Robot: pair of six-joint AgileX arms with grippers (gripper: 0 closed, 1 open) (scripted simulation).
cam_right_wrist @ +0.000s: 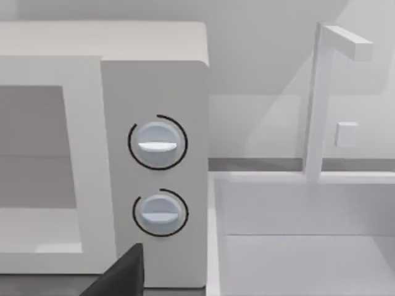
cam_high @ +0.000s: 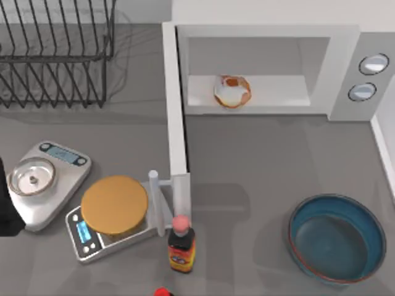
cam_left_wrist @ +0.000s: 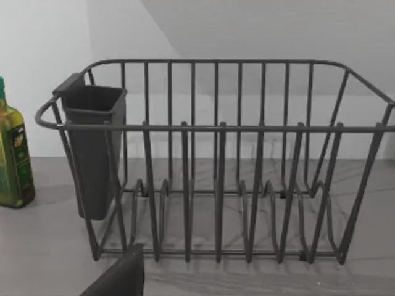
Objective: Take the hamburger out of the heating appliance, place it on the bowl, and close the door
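A: Where is the hamburger (cam_high: 232,91)?

B: On the white floor inside the heating appliance (cam_high: 345,68), toward the hinge side of the cavity. Take the appliance as the landmark for everything else.

A: And the door (cam_high: 175,117)?

B: Swung fully open, standing edge-on out from the appliance's left front corner across the worktop (cam_high: 247,160). Its pale bar handle (cam_high: 155,200) is at the far end.

A: The bowl (cam_high: 335,238)?

B: In front of the appliance's dial side, well apart from it, sitting upright on the worktop. The two dials (cam_right_wrist: 157,145) are stacked on the grey panel.

A: What else lies around?

B: Beyond the door, away from the cavity: a scale (cam_high: 92,237) carrying a flat orange disc (cam_high: 115,204), and a second scale (cam_high: 58,161) with a small metal pan (cam_high: 31,176). A red-capped sauce bottle (cam_high: 181,245) stands just past the door's end. A wire dish rack (cam_high: 58,52) sits left of the appliance, with a green bottle (cam_left_wrist: 13,154) beside it.

A: The end effectors?

B: Left end effector (cam_left_wrist: 120,276) faces the rack; right end effector (cam_right_wrist: 120,272) faces the dial panel. I cannot tell whether either is wide or narrow.
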